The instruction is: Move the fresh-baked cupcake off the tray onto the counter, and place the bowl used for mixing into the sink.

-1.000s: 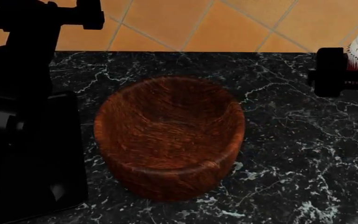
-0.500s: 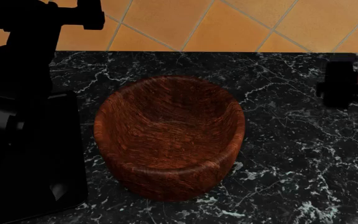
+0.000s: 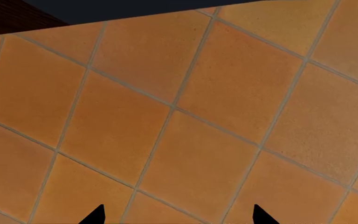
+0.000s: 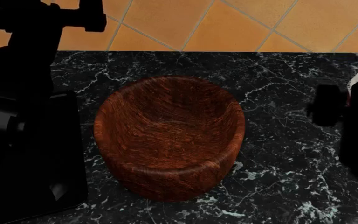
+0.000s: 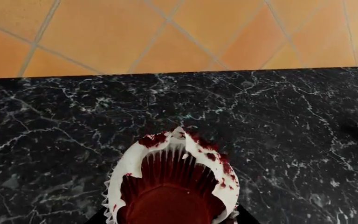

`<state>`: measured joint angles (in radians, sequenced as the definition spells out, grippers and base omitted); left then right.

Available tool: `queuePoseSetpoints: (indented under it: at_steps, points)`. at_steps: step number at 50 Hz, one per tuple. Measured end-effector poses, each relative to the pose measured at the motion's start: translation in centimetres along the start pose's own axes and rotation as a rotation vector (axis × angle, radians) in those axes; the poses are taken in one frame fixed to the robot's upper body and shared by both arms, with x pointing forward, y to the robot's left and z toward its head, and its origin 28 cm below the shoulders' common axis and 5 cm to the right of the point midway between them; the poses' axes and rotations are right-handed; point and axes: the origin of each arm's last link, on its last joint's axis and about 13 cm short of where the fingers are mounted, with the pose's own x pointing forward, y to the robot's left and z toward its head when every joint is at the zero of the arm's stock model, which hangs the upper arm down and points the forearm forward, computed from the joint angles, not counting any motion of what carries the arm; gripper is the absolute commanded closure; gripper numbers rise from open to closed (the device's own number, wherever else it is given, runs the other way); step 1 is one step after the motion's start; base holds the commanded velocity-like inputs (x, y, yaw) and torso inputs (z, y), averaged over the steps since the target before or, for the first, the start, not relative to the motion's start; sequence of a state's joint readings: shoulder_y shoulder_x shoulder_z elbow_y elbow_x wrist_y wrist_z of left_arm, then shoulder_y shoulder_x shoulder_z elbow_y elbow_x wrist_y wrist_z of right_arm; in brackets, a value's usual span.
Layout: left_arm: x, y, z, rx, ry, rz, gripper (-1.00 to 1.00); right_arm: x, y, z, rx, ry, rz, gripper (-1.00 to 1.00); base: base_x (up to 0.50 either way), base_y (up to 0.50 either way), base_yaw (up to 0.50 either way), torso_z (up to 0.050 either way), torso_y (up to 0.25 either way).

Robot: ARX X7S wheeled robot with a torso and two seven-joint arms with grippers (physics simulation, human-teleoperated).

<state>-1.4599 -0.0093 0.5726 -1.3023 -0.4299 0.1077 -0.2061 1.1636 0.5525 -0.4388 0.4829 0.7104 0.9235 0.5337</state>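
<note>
The right tool [image 5: 169, 219] pinches the cupcake [image 5: 171, 184] above the black marble worktop [image 5: 54, 121], seemingly to set it down there. The wooden bowl [image 4: 169, 135] waits mid-worktop for the sink; the left tool [image 3: 177, 215] stands spread, facing orange wall tiles [image 3: 166, 116].

The bowl [image 4: 169, 136] looks like reddish-brown wood with fine, streaky grain and a dull sheen. The surface [image 4: 285, 154] looks like polished black marble with white veins. The cupcake [image 5: 173, 184] shows a ribbed red paper-like wrapper and white frosting.
</note>
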Motion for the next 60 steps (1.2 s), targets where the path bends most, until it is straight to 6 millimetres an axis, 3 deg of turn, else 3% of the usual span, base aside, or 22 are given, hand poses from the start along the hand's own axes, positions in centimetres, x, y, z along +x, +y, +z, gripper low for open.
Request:
queuePoseSetpoints:
  at_steps: [60]
  points:
    - [0.0, -0.1, 0.1, 0.008, -0.002, -0.009, -1.00, 2.8, 1.5, -6.0, 0.075, 0.116, 0.008, 1.00, 0.00, 0.00, 0.00, 0.000, 0.000]
